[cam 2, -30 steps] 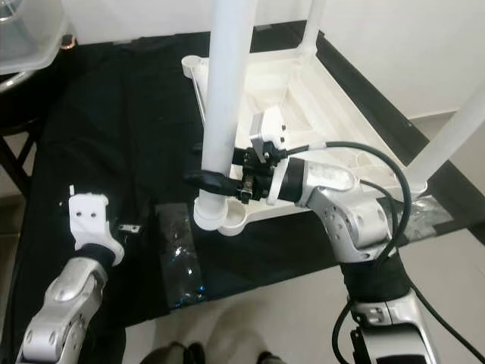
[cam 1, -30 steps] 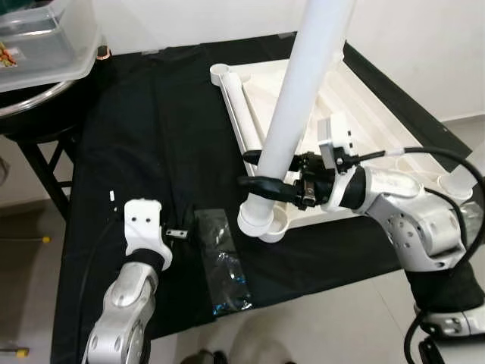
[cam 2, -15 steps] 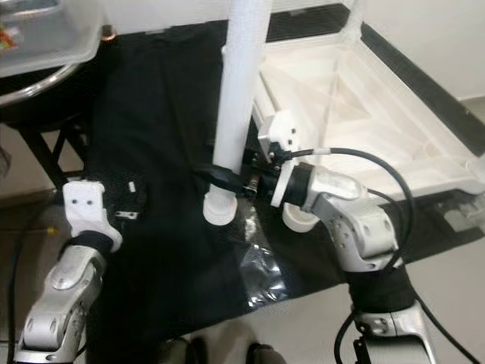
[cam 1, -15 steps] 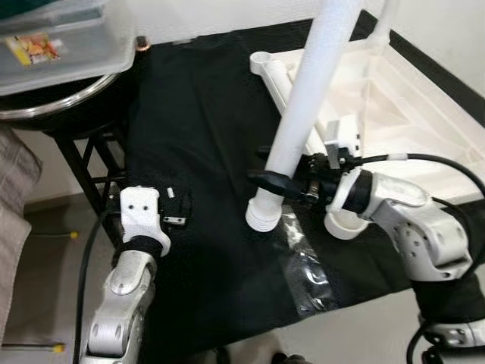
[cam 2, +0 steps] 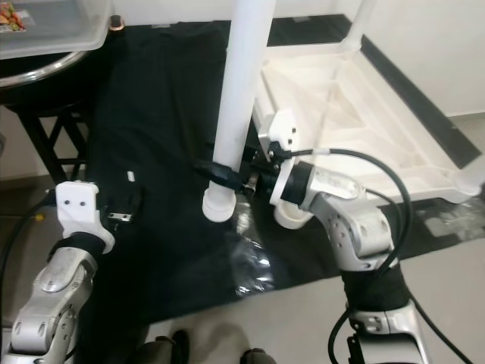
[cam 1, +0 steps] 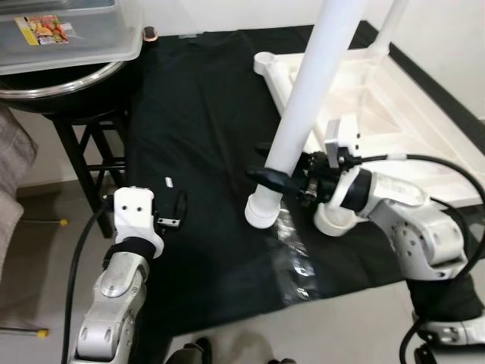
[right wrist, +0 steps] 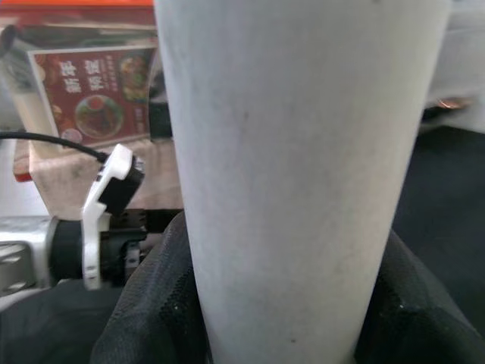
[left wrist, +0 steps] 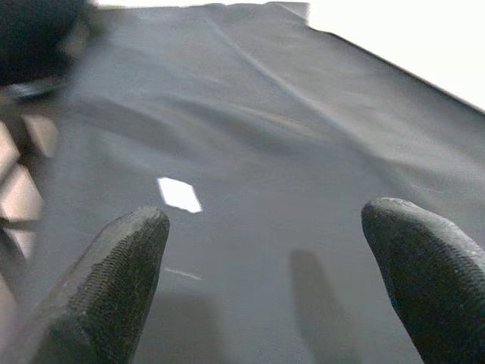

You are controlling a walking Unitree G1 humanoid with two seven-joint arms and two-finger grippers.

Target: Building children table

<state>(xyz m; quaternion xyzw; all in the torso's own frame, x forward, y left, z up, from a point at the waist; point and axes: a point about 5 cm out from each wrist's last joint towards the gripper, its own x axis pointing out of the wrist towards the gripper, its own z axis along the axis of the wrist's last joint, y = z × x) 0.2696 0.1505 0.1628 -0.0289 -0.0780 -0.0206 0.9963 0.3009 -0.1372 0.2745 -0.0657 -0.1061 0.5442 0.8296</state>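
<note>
My right gripper (cam 1: 270, 179) is shut on a long white table leg (cam 1: 303, 114), held steeply upright. The leg's lower end (cam 1: 261, 212) hangs over the black cloth (cam 1: 204, 129), to the left of the empty corner socket (cam 1: 333, 224) of the upturned white tabletop (cam 1: 394, 106). In the right wrist view the leg (right wrist: 295, 152) sits between the black fingers (right wrist: 151, 303). Another leg (cam 1: 386, 26) stands at the tabletop's far corner. My left gripper (cam 1: 176, 209) is open low over the cloth, near a small white scrap (left wrist: 179, 194).
A clear plastic bag (cam 1: 299, 254) lies on the cloth by the front edge. A black stool (cam 1: 83, 144) at the far left carries a metal bowl and a clear plastic box (cam 1: 68, 38). Grey floor lies beyond the cloth's front edge.
The camera has shifted. The leg's lower end has come away from the corner socket and now hangs to its left over the cloth. The left gripper stays open.
</note>
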